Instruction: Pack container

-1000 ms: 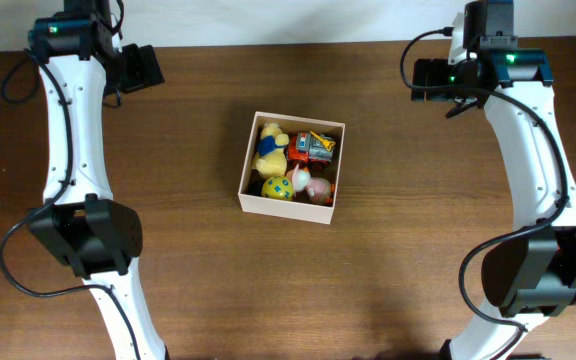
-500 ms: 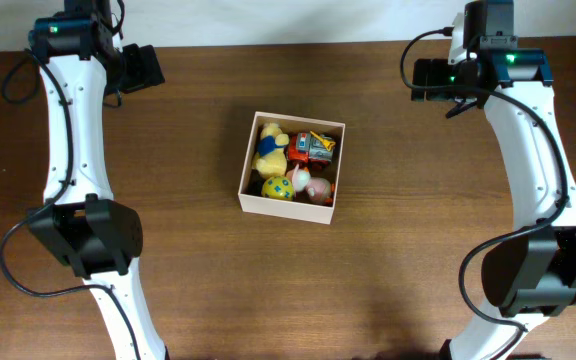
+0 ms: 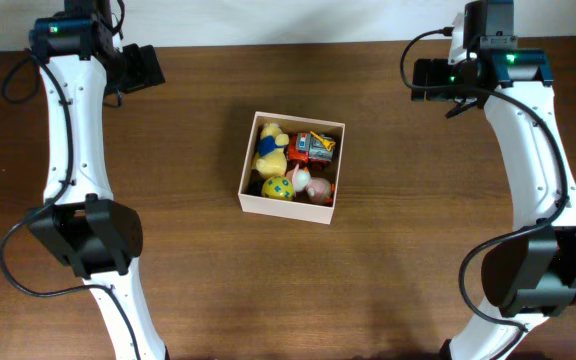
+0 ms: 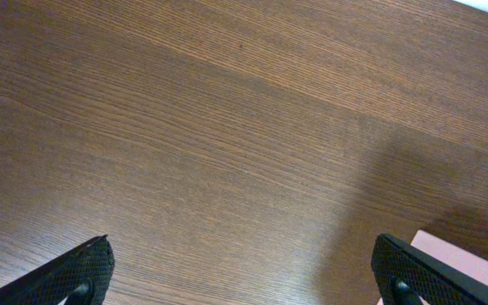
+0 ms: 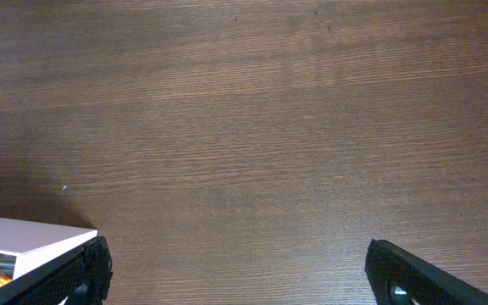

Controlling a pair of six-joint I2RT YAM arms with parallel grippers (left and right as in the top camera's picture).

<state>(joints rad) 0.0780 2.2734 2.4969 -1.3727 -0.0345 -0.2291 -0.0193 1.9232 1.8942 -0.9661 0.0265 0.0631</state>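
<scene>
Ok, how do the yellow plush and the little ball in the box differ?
The yellow plush is bigger and elongated, lying along the container's left wall; the ball is small and round, in its front-left corner. The plush has a blue band; the ball is yellow-green. Both sit inside the container.

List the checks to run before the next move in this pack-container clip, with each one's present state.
1. Left gripper open and empty: ok.
2. Right gripper open and empty: ok.
3. Both arms away from the container: ok, they are near the table's far edge.
4. Yellow plush, orange car and yellow-green ball inside the walls: ok.
5. No toy loose on the table: ok in the overhead view.
6. Toys sit below the rim: cannot tell.
</scene>
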